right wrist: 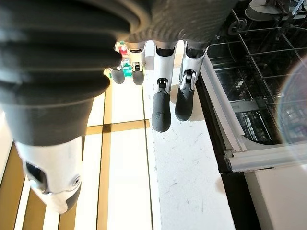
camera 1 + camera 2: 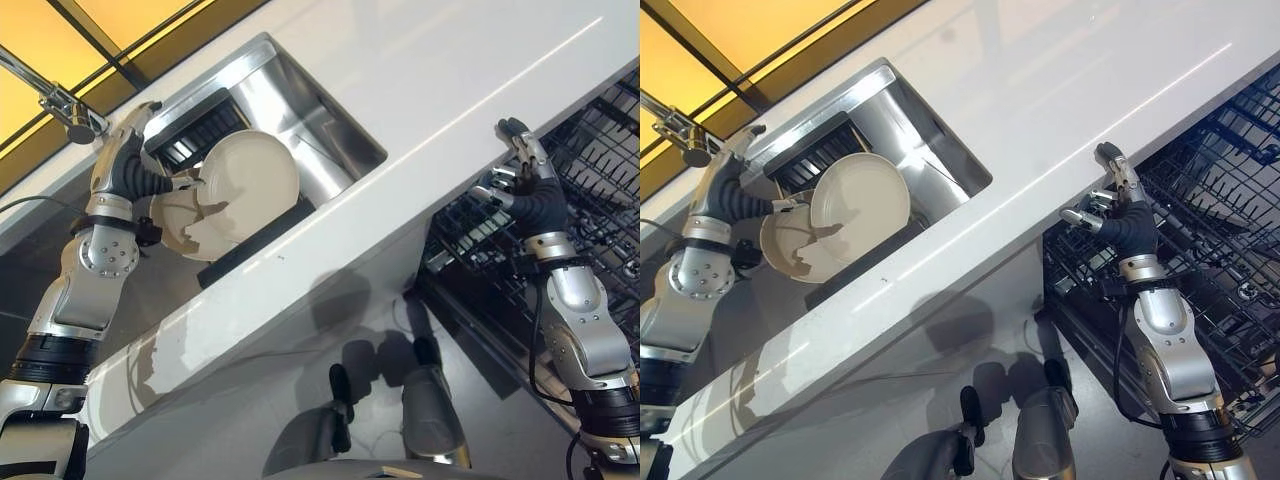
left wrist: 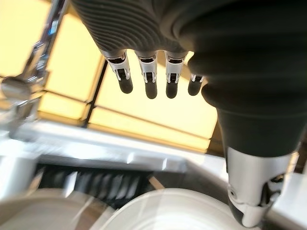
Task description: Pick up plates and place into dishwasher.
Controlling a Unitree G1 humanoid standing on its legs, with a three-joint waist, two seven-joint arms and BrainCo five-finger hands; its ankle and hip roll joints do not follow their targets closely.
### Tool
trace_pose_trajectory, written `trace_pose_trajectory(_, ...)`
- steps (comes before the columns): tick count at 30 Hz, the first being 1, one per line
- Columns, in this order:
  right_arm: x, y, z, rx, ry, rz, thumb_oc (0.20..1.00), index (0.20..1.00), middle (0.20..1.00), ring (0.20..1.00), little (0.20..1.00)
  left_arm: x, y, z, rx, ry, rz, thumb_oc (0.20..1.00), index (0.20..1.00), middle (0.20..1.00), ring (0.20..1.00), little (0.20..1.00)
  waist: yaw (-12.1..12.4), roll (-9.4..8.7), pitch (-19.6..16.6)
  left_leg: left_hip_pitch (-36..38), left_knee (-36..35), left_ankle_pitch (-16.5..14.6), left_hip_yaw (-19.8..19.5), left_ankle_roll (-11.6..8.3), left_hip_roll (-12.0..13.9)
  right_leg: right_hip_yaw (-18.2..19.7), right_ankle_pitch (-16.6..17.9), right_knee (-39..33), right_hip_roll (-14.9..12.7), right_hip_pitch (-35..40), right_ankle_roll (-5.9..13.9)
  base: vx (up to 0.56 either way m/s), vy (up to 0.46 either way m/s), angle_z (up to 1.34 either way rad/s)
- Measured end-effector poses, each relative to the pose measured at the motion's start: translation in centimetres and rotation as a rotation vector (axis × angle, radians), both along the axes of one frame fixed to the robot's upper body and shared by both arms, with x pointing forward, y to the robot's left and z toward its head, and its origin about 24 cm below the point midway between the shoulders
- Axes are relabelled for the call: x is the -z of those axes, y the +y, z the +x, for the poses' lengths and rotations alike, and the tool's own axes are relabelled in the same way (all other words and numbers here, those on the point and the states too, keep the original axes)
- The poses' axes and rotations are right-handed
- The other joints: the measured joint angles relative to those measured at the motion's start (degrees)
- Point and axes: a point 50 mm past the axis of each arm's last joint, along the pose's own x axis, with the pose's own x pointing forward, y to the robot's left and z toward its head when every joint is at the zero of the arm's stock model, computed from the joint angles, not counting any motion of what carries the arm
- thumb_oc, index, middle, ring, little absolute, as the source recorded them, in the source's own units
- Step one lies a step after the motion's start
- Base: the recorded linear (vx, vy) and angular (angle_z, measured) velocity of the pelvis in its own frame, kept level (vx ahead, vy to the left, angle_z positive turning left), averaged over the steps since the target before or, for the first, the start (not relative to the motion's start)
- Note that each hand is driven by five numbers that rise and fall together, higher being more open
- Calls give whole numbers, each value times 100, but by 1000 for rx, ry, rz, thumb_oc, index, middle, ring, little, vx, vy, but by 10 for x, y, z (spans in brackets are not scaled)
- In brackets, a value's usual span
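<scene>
Running this one remotely. Closest to me is the right robot hand [image 2: 520, 170], fingers loose and open, holding nothing, hovering at the front edge of the tabletop [image 2: 430, 90] with the dishwasher rack [image 2: 600, 190] just past and below it.

Further out, the left robot hand [image 2: 135, 165] is up over the sink [image 2: 300, 110]. In its wrist view the fingers [image 3: 151, 84] hang straight and open, nothing gripped. The two plates [image 2: 245, 185] lie face up right beside that hand, in front of a dark rack [image 2: 195, 125] inside the sink, one overlapping the other. Can't tell if the thumb is touching a rim. The faucet [image 2: 65, 105] sits just behind the hand.

My worry: the plates overlap, so pinching one could drag or tip its neighbour and clatter it into the steel. A thin rim grip could also slip on glazed ceramic. And lifting out with the faucet that close risks a knock.

No brands or readable writing anywhere I can make out.
</scene>
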Motion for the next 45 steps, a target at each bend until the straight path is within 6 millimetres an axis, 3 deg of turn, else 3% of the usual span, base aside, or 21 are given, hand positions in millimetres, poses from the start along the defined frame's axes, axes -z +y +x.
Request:
trace_pose_trajectory(9,17,10,4,-53,71,6,1000,1000,1000,1000,1000,3,1,18,-19,46,-51,1000,1000,1000,1000,1000,111,-136,-70,69,92,99,-194,-321,390,-319,-197,376,407,12,-393,-29,-254,6)
trace_pose_trajectory(12,27,18,8,-67,106,34,1000,1000,1000,1000,1000,17,11,23,-59,108,-87,1000,1000,1000,1000,1000,158,-305,-48,-178,1014,121,-360,-370,279,-236,-345,606,358,85,-485,162,-101,1)
trace_pose_trajectory(13,35,21,9,-69,133,58,1000,1000,1000,1000,1000,23,14,23,-72,135,-95,1000,1000,1000,1000,1000,286,-385,-56,-240,1408,176,-503,-390,230,-122,-335,574,354,234,-517,263,86,-38)
trace_pose_trajectory(15,48,26,9,-74,181,69,1000,1000,1000,1000,1000,30,18,21,-77,158,-115,1000,1000,1000,1000,1000,395,-438,-90,-230,1621,144,-783,-318,99,40,-283,359,379,500,-569,244,146,-50)
trace_pose_trajectory(17,53,29,7,-87,205,58,1000,1000,1000,1000,1000,28,24,19,-77,148,-112,1000,1000,1000,1000,1000,430,-389,-123,-13,1133,-90,-842,-67,-226,154,-253,157,407,582,-594,169,170,-55)
trace_pose_trajectory(18,53,29,7,-90,209,49,1000,1000,1000,1000,1000,26,27,18,-78,140,-116,1000,1000,1000,1000,1000,410,-299,-180,35,819,-355,-881,143,-336,226,-218,28,513,535,-562,101,201,-68)
trace_pose_trajectory(19,52,28,7,-92,204,41,1000,1000,1000,1000,1000,24,30,16,-79,123,-126,1000,1000,1000,1000,1000,455,-98,-260,79,499,-444,-1042,280,-346,316,-185,-11,762,428,-517,28,203,-107)
trace_pose_trajectory(20,51,30,7,-99,196,47,1000,1000,1000,1000,1000,22,34,13,-92,104,-131,1000,1000,1000,1000,1000,627,-156,-196,57,559,-377,-812,262,-257,401,-314,762,965,177,-583,-4,228,-107)
trace_pose_trajectory(21,52,31,6,-104,201,48,1000,1000,1000,1000,1000,31,38,8,-110,120,-136,1000,1000,1000,1000,1000,605,-271,-200,16,587,-375,-752,256,-284,317,-524,1285,973,148,-619,0,245,-72)
trace_pose_trajectory(22,52,29,6,-103,199,45,1000,1000,1000,1000,1000,39,41,4,-123,148,-130,1000,1000,1000,1000,1000,554,-453,-281,25,516,-294,-732,238,-443,275,-803,1099,812,284,-672,21,225,-34)
trace_pose_trajectory(23,47,24,8,-92,186,30,1000,1000,1000,1000,1000,43,40,4,-127,153,-143,1000,1000,1000,1000,1000,571,-471,-231,-24,469,-215,-709,216,-440,244,-790,907,753,274,-672,48,280,-9)
trace_pose_trajectory(27,47,13,8,-65,204,34,1000,1000,1000,1000,1000,46,44,6,-155,152,-154,1000,1000,1000,1000,1000,338,-335,-4,-196,381,-61,-819,207,-450,119,-632,673,695,209,-637,8,258,11)
trace_pose_trajectory(37,46,15,9,-62,201,49,1000,1000,1000,1000,1000,15,36,21,-118,54,-191,1000,1000,1000,1000,1000,312,-199,508,-322,119,20,-558,320,-466,314,-547,519,694,-65,-520,63,155,-13)
trace_pose_trajectory(45,42,17,11,-54,183,30,1000,1000,1000,1000,1000,6,42,26,-137,76,-189,1000,1000,1000,1000,1000,280,-190,542,-256,53,25,-506,331,-420,308,-440,321,701,52,-515,65,65,-4)
